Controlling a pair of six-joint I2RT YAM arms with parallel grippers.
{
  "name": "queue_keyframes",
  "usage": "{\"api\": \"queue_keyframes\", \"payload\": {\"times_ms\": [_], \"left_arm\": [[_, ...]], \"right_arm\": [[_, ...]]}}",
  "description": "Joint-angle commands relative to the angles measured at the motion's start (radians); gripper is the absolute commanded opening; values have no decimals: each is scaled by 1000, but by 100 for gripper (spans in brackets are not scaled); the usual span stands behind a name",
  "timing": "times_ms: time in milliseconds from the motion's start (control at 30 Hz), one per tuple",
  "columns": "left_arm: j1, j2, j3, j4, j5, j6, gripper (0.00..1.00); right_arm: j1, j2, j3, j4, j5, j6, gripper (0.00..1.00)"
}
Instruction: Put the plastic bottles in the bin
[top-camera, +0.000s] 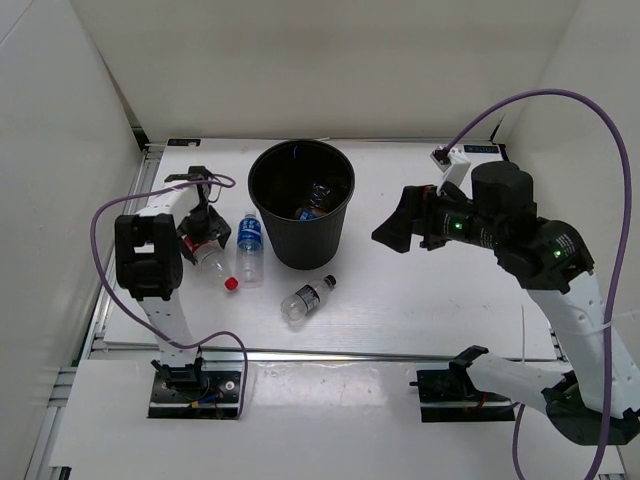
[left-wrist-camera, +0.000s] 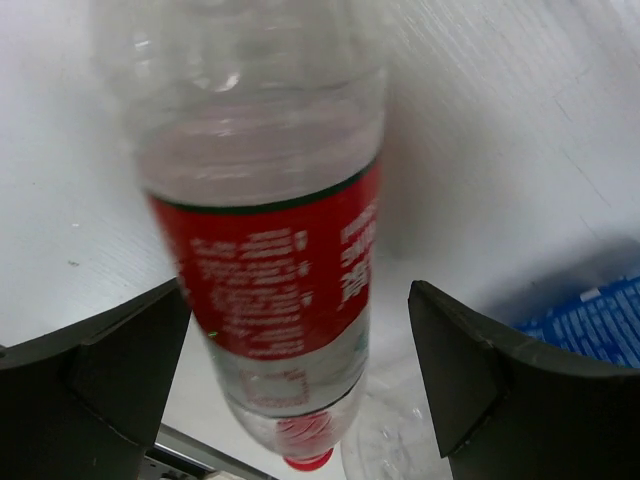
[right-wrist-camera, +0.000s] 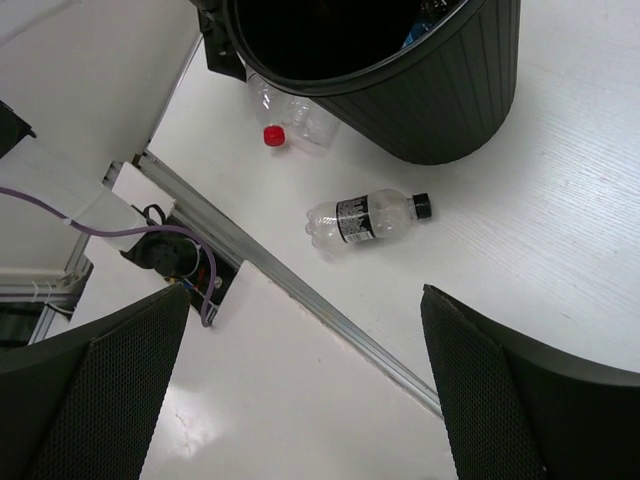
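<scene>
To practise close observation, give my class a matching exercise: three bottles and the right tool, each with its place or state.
1 red-label bottle
2 dark-label bottle
3 blue-label bottle
4 right tool

A lying on the near side of the bin
B open, holding nothing
C inside the open left tool
D between that tool and the bin

Pairs: 1-C, 2-A, 3-D, 4-B

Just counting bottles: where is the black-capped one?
In the top view the black-capped bottle lies on its side just in front of the bin, toward the arms, right of the red cap.
</scene>
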Motion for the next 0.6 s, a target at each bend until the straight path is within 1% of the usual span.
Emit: {"api": "queue_keyframes", "payload": {"times_ms": [0, 100, 133, 200, 233, 267, 300, 367, 400, 467, 500, 567], "left_arm": [[0, -8, -16, 24, 23, -22, 100], [0, 16, -27, 49, 46, -1, 100], [0, 30, -27, 49, 65, -1, 97], [0, 39, -27, 49, 65, -1, 87], [0, 39, -27, 49, 65, -1, 68], [0, 23, -12, 34, 65, -11, 55], [0, 10, 19, 20, 51, -23, 35], [0, -33, 68, -28, 22, -34, 20], [0, -47, 139, -52, 7, -53, 16], [0, -85, 232, -104, -39, -74, 14], [0, -99, 331, -143, -39, -74, 14], [0, -129, 448, -177, -39, -74, 14]], "right_arm": [[-15, -20, 7, -6, -25, -44, 100], [-15, 0, 16, -6, -14, -44, 100], [-27, 0, 16, -6, -14, -35, 100], [-40, 10, 16, -6, -28, -35, 100], [-50, 10, 7, 3, -41, -24, 100], [-50, 19, 7, 3, -42, -24, 100], [-50, 28, -5, 12, -51, -24, 100], [-50, 39, -5, 12, -51, -13, 100], [-50, 48, 4, 12, -60, -13, 100], [-59, 48, 15, 12, -60, -13, 100], [-70, 60, 24, 12, -60, -13, 100], [-70, 69, 24, 12, -60, -4, 100]]}}
